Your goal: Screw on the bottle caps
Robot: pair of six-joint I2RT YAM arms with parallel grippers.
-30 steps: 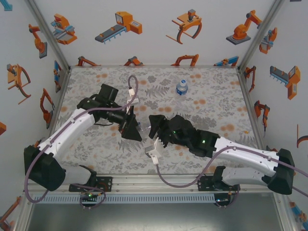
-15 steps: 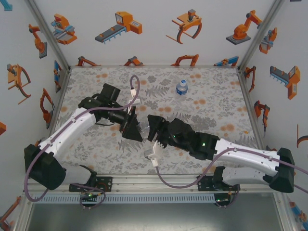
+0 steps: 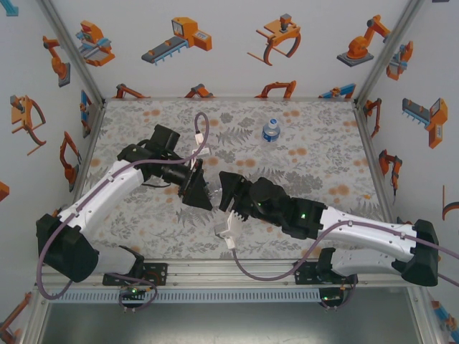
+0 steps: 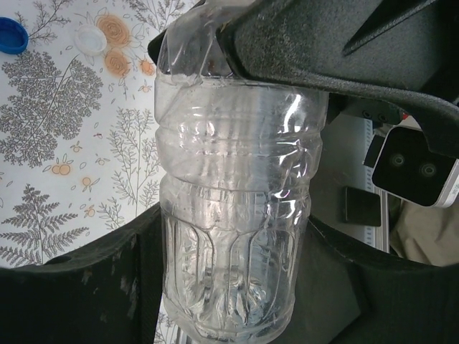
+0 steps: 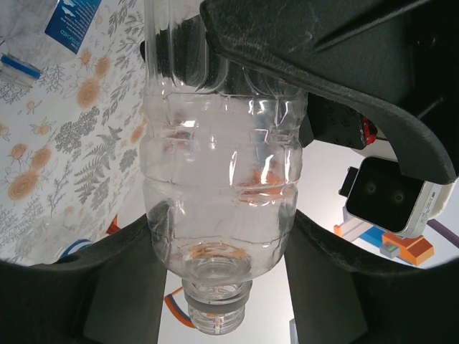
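The table (image 3: 193, 266) carries a mat (image 3: 143, 122) printed with grey ferns and orange blossoms, enclosed by white walls (image 3: 229, 72) bearing orange robot drawings. Above the table's middle, an uncapped clear bottle (image 3: 214, 190) is grasped at its base end by the left fingers (image 4: 86, 287) and near its neck by the right fingers (image 5: 72, 301). A labelled bottle (image 3: 270, 130) stands near the far edge; a blue cap (image 4: 12, 34) and a white cap (image 4: 92, 40) lie near each other on the mat.

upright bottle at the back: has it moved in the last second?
No. The upright bottle sits on the same spot of the printed mat, by the same fern leaves as before.
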